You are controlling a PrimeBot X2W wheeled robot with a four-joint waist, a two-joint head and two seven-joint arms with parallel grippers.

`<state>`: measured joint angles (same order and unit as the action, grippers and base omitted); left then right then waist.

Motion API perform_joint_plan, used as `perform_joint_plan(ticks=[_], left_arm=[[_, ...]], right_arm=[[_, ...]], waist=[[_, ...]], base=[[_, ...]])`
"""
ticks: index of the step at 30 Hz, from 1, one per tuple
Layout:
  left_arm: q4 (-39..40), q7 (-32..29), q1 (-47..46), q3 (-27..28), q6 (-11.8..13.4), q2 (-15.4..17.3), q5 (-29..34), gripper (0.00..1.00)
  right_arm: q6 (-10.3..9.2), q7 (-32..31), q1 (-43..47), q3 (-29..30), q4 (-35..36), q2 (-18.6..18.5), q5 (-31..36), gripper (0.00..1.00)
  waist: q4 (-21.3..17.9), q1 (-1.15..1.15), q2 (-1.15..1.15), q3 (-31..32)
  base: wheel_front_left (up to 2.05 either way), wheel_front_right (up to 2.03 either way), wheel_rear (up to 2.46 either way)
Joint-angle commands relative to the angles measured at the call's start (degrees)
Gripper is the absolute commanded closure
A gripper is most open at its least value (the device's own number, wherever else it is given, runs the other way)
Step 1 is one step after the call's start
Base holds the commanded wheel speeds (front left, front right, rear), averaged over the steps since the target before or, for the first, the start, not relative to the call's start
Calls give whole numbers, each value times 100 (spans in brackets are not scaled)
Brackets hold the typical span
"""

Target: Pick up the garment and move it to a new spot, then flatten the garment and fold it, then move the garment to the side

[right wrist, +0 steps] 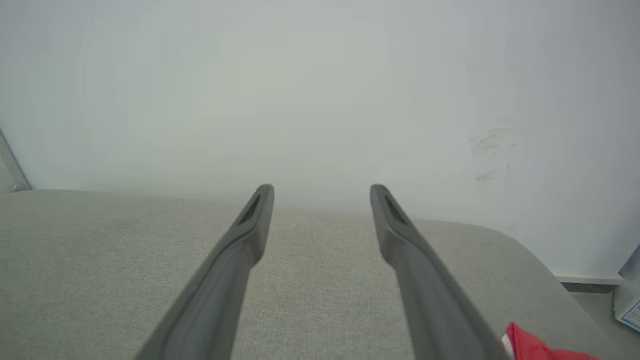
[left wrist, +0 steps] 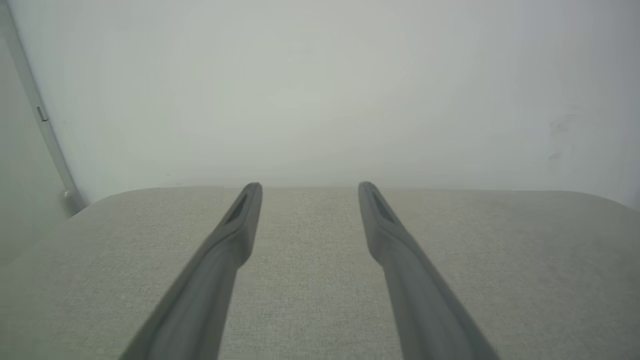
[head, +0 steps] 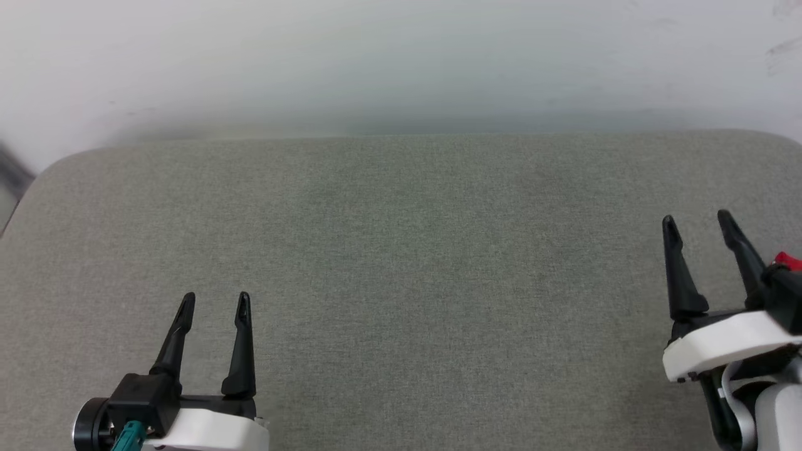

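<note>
Two long-fingered dark tools, the left tool [head: 215,299] and the right tool [head: 697,218], hover apart and empty over the grey fabric-covered surface [head: 401,250]. The red fabric garment [head: 787,260] peeks in at the far right edge, just beside the right tool, which is probably set further out to reach it.

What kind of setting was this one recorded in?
Probably an indoor test workspace: a grey fabric-covered table with rounded corners stands against a plain, scuffed white wall, and a scrap of red garment shows near its right edge.
</note>
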<state>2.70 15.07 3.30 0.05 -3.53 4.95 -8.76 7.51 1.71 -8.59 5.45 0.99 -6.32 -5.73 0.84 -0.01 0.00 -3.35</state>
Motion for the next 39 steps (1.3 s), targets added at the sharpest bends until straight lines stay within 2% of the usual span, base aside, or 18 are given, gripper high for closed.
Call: perform_joint_plan(ticks=[1, 10, 15, 26, 39], left_arm=[[-36, 12, 63, 28, -34, -22, -1, 0], [-287, 12, 141, 123, -157, -102, 51, 0], [-410, 12, 197, 71, -278, -122, -129, 0], [-328, 12, 278, 106, -382, -155, -120, 0], [-417, 12, 344, 167, -390, -174, -98, 0]], right_arm=[[-4, 120, 156, 10, -37, 92, -78, 0], [-3, 650, 538, 0, -371, 265, -331, 0], [-3, 824, 636, -48, -593, 316, -364, 0], [-3, 974, 592, -135, -772, 352, -434, 0], [-3, 1033, 645, -228, -802, 357, -449, 0]], waist=[[49, 1, 0, 70], [110, 1, 0, 225], [105, 1, 0, 306], [88, 1, 0, 355], [60, 1, 0, 402]], base=[[0, 0, 0], [0, 0, 0], [0, 0, 0], [0, 0, 0], [0, 0, 0]])
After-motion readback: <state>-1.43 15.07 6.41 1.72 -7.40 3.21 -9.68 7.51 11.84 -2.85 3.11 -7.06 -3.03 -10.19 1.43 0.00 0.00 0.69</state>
